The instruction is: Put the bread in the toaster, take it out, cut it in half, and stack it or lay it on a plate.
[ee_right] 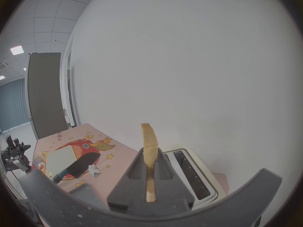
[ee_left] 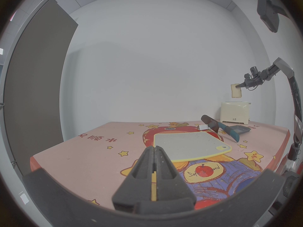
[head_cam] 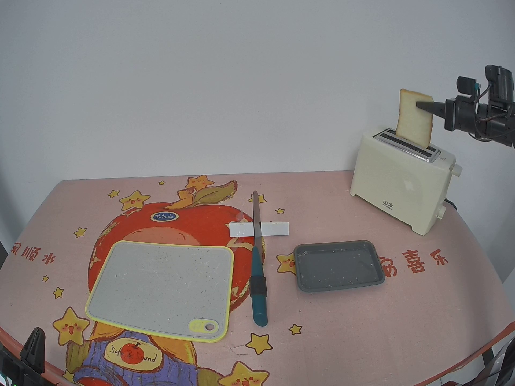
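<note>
Holding a slice of bread (head_cam: 414, 118) upright by its edge, my right gripper (head_cam: 424, 104) is clamped on it just above the slots of the toaster (head_cam: 402, 186) at the far right of the table. I can't tell from this whether the slice is on its way in or on its way out; it looks pale, so I'd guess toasting is not yet done. Either way, cutting and plating remain. The cutting board (head_cam: 161, 288) lies bare at the near left. The knife (head_cam: 258, 274) rests untouched across a white holder (head_cam: 273, 228) in the middle, and the grey plate (head_cam: 339, 265) sits just right of it. My left gripper (ee_left: 154, 150) hangs at the near left edge, fingers pressed together on nothing.
</note>
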Motion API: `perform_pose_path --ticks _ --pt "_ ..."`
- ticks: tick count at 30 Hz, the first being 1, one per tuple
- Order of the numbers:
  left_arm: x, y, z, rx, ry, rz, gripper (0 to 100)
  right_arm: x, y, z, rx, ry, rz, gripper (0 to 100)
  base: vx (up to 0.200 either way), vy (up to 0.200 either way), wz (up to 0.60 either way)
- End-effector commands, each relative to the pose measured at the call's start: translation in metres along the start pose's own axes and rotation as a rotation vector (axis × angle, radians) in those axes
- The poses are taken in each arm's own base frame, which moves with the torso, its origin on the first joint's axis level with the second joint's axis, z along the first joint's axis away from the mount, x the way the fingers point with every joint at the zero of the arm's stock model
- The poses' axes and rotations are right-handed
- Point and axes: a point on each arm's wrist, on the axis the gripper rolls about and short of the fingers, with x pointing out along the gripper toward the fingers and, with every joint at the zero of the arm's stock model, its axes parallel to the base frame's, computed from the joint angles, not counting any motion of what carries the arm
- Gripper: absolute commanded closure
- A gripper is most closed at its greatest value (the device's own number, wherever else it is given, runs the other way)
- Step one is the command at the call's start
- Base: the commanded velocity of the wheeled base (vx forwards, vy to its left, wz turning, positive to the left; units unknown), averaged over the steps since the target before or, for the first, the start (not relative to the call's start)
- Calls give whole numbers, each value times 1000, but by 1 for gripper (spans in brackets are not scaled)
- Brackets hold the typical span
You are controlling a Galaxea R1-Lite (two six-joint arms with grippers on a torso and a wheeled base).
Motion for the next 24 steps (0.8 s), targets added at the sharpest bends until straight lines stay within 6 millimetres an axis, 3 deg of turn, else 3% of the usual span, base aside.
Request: perform_pose_path --ticks 1,4,10,18,24 --pt "1 0 -5 0 10 1 100 -31 26 22 -40 -65 12 100 0 0 0" --pt "1 0 -5 0 10 1 100 -41 42 20 -33 -64 39 100 0 0 0" --pt "1 0 -5 0 10 1 100 -64 67 -6 55 -14 65 100 0 0 0" --pt "1 0 -5 0 10 1 100 -104 99 -61 122 72 86 100 0 0 0" --pt "1 0 -5 0 10 1 100 -117 108 -105 136 83 75 100 0 0 0"
